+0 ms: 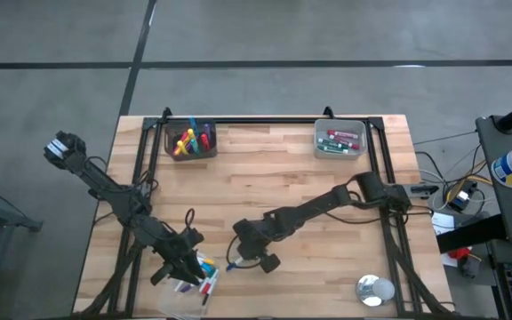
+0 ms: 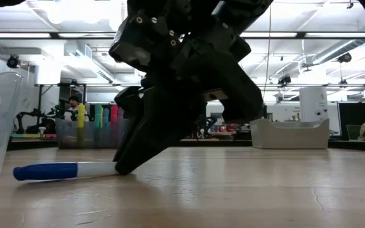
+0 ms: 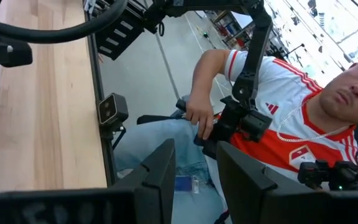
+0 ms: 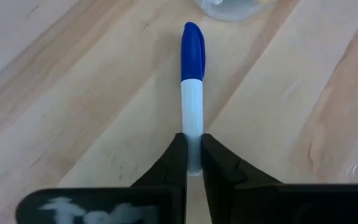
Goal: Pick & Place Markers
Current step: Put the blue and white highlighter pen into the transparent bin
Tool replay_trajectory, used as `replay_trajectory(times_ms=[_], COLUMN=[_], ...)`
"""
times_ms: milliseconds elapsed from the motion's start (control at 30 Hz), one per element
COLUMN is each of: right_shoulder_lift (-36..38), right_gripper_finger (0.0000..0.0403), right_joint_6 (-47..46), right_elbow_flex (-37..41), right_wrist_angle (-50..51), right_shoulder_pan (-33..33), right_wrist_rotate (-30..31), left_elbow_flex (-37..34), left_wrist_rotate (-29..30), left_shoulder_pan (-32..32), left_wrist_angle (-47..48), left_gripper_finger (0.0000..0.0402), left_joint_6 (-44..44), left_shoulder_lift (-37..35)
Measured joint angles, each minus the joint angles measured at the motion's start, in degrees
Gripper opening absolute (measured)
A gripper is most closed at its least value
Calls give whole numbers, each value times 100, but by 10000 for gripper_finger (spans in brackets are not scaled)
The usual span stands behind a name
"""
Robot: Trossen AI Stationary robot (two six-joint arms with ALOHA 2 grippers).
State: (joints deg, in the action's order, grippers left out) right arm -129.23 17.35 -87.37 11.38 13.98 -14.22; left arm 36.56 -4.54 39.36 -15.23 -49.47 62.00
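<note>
A marker with a blue cap and white barrel (image 4: pixel 191 93) lies flat on the wooden table, near its front edge. My right gripper (image 4: pixel 192 155) is shut on it and shows in the high view (image 1: pixel 236 260). Just left of it stands a clear cup (image 1: pixel 203 280) holding several coloured markers. My left gripper (image 1: pixel 178 267) hovers beside this cup. It is open, with nothing between its fingers (image 3: pixel 160 180), and points out past the table's edge. My right gripper pinches the white barrel's end (image 4: pixel 192 142), opposite the cap, between its two fingertips. The fingers (image 2: pixel 124 163) slant down from the table's right and point along the marker. The marker lies level on the table, with its blue cap (image 2: pixel 43 171) toward the cup.
At the far edge stand a dark bin (image 1: pixel 191 140) of bright markers and a grey bin (image 1: pixel 339 140) with more. A small round clear thing (image 1: pixel 374 289) sits near the front right corner. A person (image 3: pixel 272 124) sits beyond the table's edge. The table's middle is bare wood.
</note>
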Motion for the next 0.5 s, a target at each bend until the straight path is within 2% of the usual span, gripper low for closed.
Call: replay_trajectory(times_ms=[200, 500], right_shoulder_lift=[223, 1135], right_gripper_finger=[22, 21], right_joint_6=[-486, -1391], right_elbow_flex=[23, 28], right_wrist_angle=[469, 1358], right_shoulder_pan=[0, 17], right_wrist_rotate=[30, 366], left_elbow_flex=[-6, -17], left_wrist_rotate=[84, 1276], left_shoulder_pan=[-6, -39], left_wrist_angle=[-23, -11], left_gripper_finger=[110, 110], left_joint_6=[148, 489], left_shoulder_lift=[0, 0])
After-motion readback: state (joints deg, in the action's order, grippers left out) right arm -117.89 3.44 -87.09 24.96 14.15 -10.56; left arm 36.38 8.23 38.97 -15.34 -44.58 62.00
